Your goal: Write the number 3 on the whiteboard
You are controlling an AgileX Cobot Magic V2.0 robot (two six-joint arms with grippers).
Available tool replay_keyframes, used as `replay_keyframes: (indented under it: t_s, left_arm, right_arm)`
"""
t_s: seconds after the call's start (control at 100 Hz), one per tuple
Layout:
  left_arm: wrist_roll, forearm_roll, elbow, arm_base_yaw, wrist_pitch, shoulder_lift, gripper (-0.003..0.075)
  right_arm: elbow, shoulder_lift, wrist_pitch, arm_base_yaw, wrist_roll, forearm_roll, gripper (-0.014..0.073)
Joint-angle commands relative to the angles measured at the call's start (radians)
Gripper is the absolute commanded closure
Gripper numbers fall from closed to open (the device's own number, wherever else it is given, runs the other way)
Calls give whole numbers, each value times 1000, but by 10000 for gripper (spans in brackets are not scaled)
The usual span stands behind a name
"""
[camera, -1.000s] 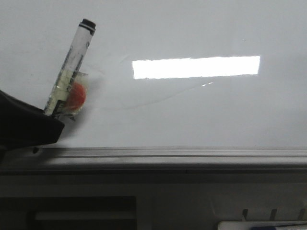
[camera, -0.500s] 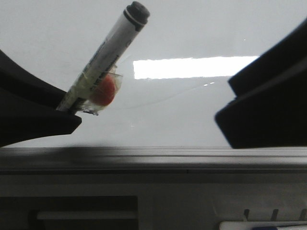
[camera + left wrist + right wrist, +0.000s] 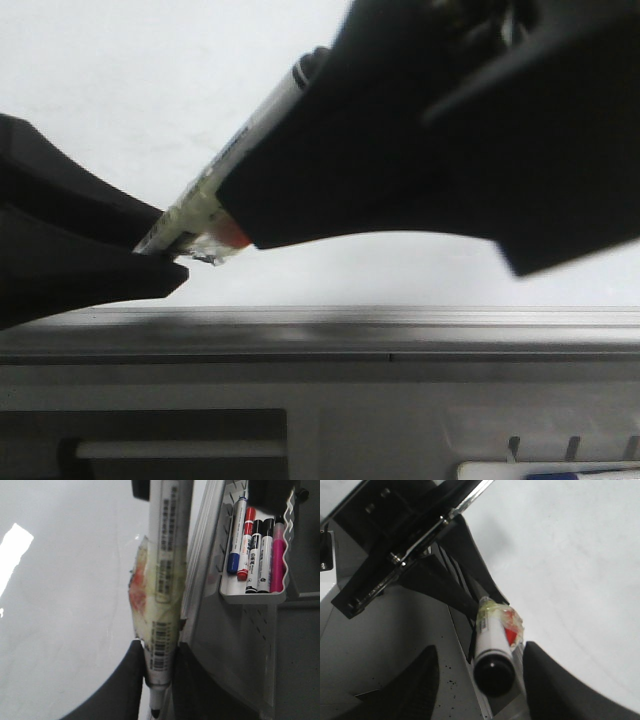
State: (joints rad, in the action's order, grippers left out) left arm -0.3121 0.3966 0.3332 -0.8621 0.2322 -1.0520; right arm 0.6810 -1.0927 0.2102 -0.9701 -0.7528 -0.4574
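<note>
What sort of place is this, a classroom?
Possibly a classroom or office, though likely a lab: a large whiteboard with a metal rail, and a tray of coloured markers beside it.

My front camera looks forward, low and very close to the whiteboard [image 3: 120,80]. Each wrist camera looks along my jaws from near. All three views share the marker [image 3: 215,190] in front of the board.
</note>
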Motion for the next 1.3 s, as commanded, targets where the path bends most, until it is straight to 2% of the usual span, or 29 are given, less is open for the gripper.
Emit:
replay_keyframes:
  t_s: [0.0, 0.54, 0.61, 0.7, 0.72, 0.79, 0.81, 0.84, 0.88, 0.97, 1.05, 1.2, 1.29]
  left_arm:
    - [3, -1, 23, -6, 82, 8, 741]
    - [1, 62, 23, -6, 84, 8, 741]
    - [1, 62, 23, -6, 84, 8, 741]
    - [1, 62, 23, -4, 84, 8, 727]
    - [1, 62, 23, -4, 84, 8, 706]
    - [1, 62, 23, -4, 85, 8, 615]
    - [1, 62, 23, -4, 85, 8, 556]
    - [1, 60, 23, -4, 85, 10, 505]
    - [1, 58, 23, -4, 85, 10, 380]
    - [1, 51, 23, -4, 85, 10, 212]
    - [1, 51, 23, -4, 78, 10, 197]
    - [1, -11, 23, -4, 78, 72, 256]
    - [1, -83, 23, -4, 55, 138, 260]
  right_arm:
    - [46, 0, -71, -13, -8, -2, 253]
    - [55, -37, -88, -24, -8, -2, 269]
    - [55, -37, -90, -24, -8, -2, 364]
    - [55, -37, -90, -24, -8, -2, 606]
    - [55, -37, -90, -24, -8, -2, 661]
    - [55, -37, -90, -24, -8, -2, 652]
    - [55, -37, -90, -24, -8, -2, 652]
    - [55, -37, -90, -24, -8, -2, 652]
    - [55, -37, -90, -24, -8, -2, 652]
    - [55, -37, -92, -24, -8, -2, 655]
    - [55, -37, -97, -24, -8, -2, 656]
    - [58, -27, -114, -10, -8, -50, 656]
    - [87, -22, -73, 30, -7, -63, 655]
